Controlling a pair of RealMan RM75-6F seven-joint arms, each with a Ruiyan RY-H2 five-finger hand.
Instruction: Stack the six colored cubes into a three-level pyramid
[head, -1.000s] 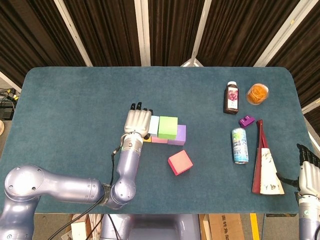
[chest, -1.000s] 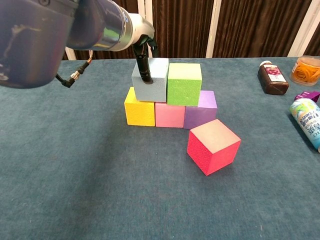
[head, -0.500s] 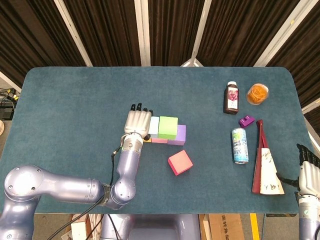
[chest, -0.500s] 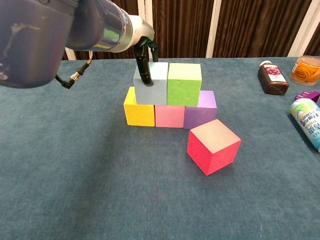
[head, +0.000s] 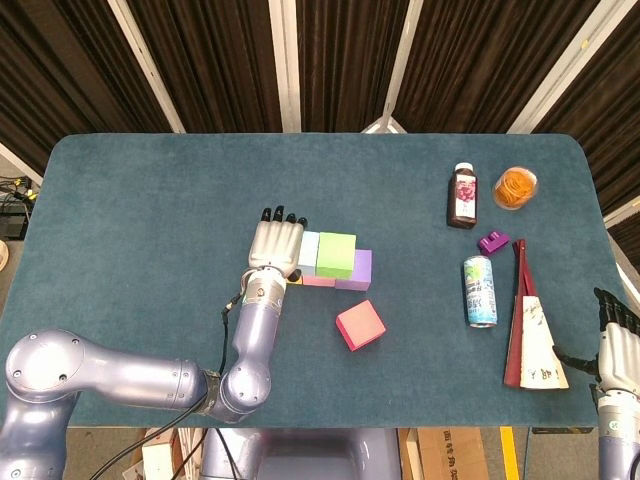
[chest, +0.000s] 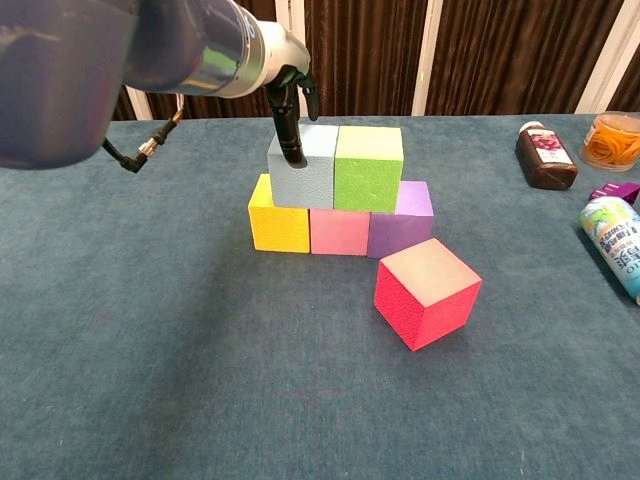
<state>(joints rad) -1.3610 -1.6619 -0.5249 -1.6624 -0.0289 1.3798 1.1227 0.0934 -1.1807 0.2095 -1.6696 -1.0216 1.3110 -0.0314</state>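
Left hand (head: 275, 244) seemingly releases blue cube (chest: 312, 175) — 2nd tier

Over on the right of the teal felt-covered table (head: 150, 200), a dark juice bottle with a white cap (head: 463, 196) lies just beside a clear tub of orange rubber bands (head: 515, 187). Below them sits a small purple block (head: 492, 241), then a pale printed drinks can on its side (head: 480, 290), and a folded red-and-white paper fan (head: 530, 325) alongside.
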